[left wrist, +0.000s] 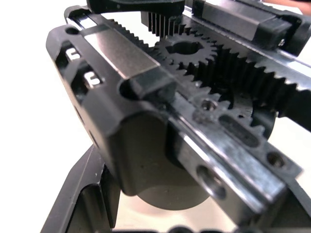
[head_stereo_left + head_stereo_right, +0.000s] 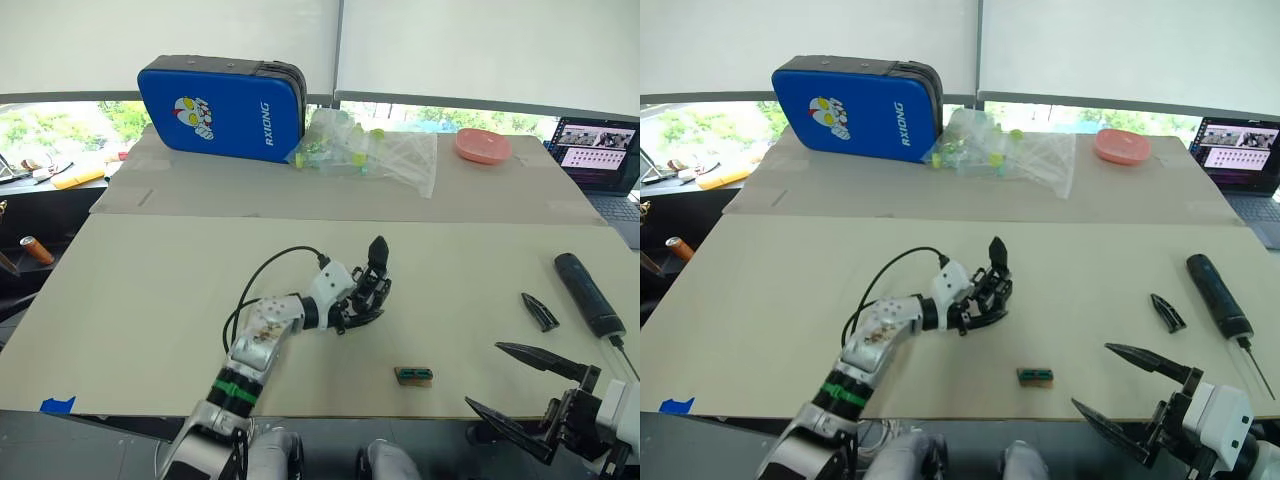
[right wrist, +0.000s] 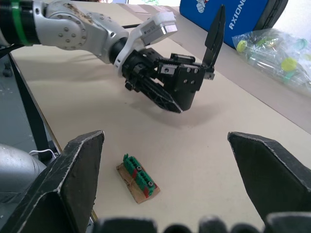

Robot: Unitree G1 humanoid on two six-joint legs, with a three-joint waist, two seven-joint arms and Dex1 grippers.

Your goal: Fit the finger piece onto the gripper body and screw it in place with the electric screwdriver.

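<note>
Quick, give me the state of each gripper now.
Left gripper: closed on the gripper body, holding it above the table.
Right gripper: open, holding nothing.

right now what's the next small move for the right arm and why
Probably swing the right tool forward and to the right, toward the finger piece, and pick it up. The right tool is open and empty, while the left tool is closed on the gripper body, holding it with its one finger pointing up. The finger piece lies loose beside the electric screwdriver.
</note>
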